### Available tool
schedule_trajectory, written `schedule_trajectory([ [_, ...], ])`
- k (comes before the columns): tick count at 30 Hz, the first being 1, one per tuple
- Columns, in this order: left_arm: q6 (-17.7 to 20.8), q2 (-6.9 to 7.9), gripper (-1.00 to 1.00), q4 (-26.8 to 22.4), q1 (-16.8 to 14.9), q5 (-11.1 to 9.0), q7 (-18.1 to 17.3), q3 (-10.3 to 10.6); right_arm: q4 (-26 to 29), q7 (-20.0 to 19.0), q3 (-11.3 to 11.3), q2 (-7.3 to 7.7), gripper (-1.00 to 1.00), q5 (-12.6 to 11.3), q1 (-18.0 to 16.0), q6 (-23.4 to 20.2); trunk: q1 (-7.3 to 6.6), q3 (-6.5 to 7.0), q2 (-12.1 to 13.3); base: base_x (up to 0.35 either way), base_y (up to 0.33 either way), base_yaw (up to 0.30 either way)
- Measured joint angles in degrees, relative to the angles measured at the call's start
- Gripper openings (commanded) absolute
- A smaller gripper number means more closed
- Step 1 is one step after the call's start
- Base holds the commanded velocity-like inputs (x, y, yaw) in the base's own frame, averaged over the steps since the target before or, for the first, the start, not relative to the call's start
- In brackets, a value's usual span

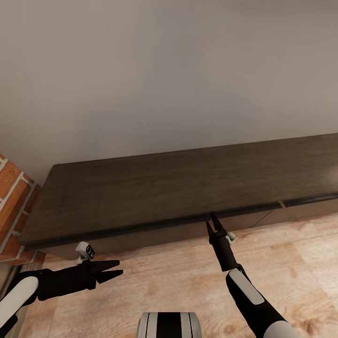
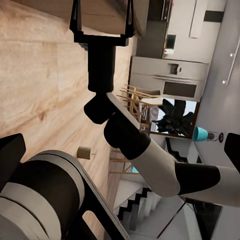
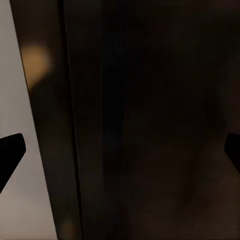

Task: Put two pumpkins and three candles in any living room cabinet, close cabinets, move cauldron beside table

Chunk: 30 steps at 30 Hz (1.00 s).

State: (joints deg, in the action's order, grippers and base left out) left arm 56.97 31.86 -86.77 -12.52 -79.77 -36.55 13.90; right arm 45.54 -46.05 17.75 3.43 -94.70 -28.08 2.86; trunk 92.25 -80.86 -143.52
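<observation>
Cabinet ahead of me, against the wall

I see the cabinet [image 1: 155, 188] as a long, low, dark-brown wood-grain unit running left to right along the far wall, its slab top bare. Its flat, handleless fronts sit below the overhanging top edge; a seam between two fronts shows toward the right. At its left end is brick.
</observation>
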Motion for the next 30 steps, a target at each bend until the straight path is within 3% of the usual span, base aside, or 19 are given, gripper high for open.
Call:
schedule_trajectory([
  [8, 0.0, 0.0, 1.0, 0.0, 0.0, 0.0, 0.0, 0.0, -0.1, 0.0, 0.1, 0.0, 1.0, 0.1, 0.0, 0.0, 0.0, 0.0, 0.0, 0.002, 0.0, 0.0],
  [9, 0.0, 0.0, 1.0, 0.0, 0.0, 0.0, 0.0, 0.0, -0.1, 0.0, 0.1, 0.0, -1.0, 0.1, 0.0, 0.0, 0.0, 0.0, 0.0, 0.0, 0.0, 0.0],
  [30, 0.0, -0.08, 1.0, 0.0, 0.0, 0.0, 0.0, 0.0, 0.1, 0.0, 0.1, 0.0, -1.0, 0.1, 0.0, 0.1, 0.0, 0.01, 0.0, -0.009, 0.0, 0.0],
])
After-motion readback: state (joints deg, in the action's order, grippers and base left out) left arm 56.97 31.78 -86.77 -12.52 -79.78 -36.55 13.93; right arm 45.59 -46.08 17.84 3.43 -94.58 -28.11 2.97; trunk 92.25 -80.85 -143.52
